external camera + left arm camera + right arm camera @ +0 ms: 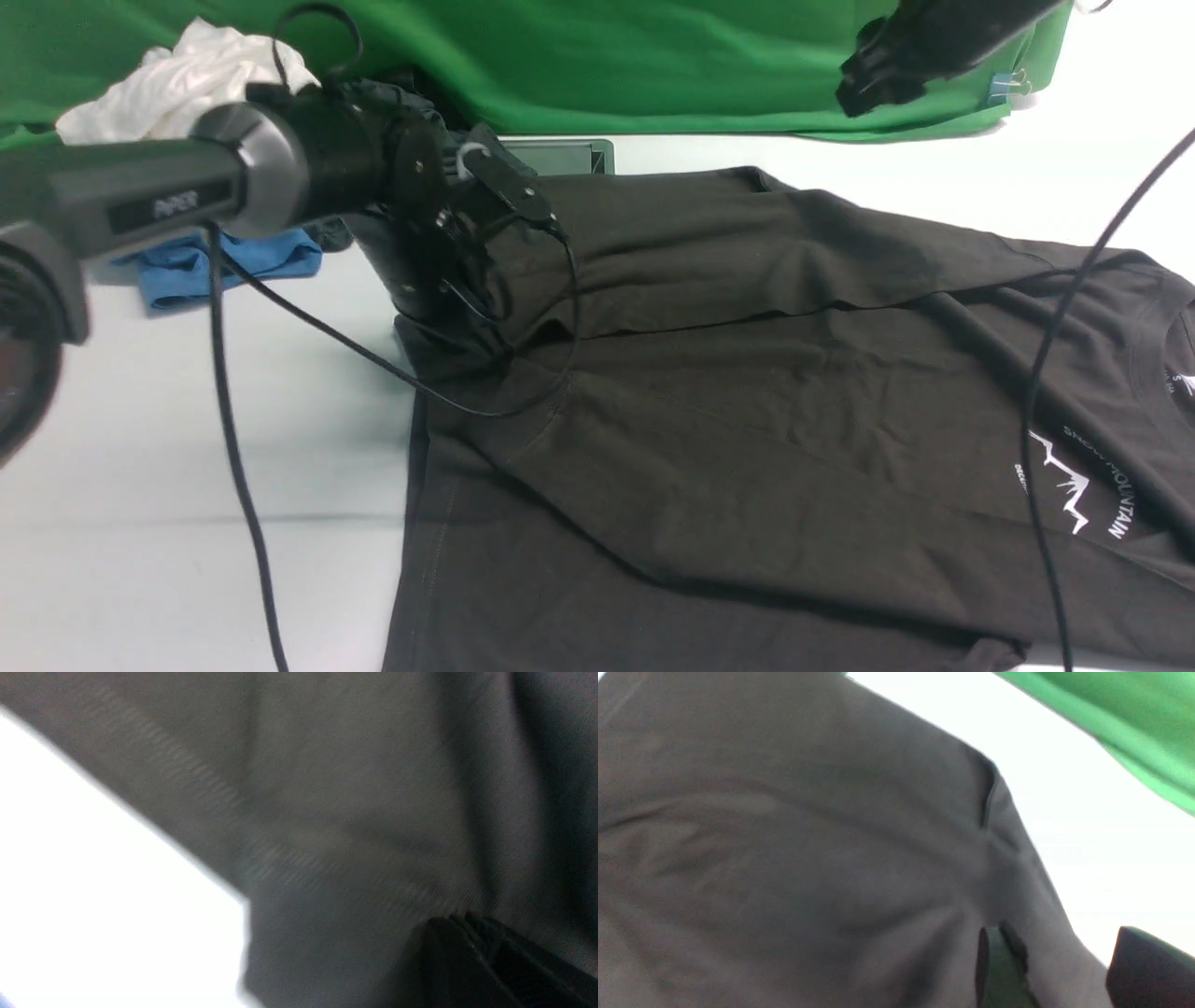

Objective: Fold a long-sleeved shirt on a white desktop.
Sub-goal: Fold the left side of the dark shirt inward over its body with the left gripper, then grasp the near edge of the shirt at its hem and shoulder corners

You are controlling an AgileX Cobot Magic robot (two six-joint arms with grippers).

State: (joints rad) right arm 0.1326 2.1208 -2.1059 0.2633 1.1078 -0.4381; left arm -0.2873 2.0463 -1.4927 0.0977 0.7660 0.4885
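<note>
We see the shirt (747,420) spread flat on the desk (187,420), filling the front view from the centre out to 3 o'clock and down to 6 o'clock. Its white logo (1074,485) sits at 4 o'clock, near the collar at the right edge. A layer of the shirt is folded over its far part, and the free edge of that layer runs across from 9 o'clock toward 3 o'clock.

Our left gripper (457,317) is down on the left end of that fold, at about 9 o'clock from the shirt's middle. Its jaws are closed tight with nothing between them, and the dark cloth lies beneath them. In the left wrist view we see only blurred cloth, bright desk and one dark finger (490,961).

Our right gripper (1059,940) hangs high at 1 o'clock, well clear of the shirt and in front of the backdrop (653,65). Its fingers (999,970) stand apart with nothing between them.

At 12 o'clock a silver-rimmed panel (560,154) lies just beyond the shirt. A white cloth (177,84) is heaped at 10 o'clock, and a blue garment (224,266) lies at 9 o'clock behind the left arm. A black cable (233,448) droops from that arm over the desk.
</note>
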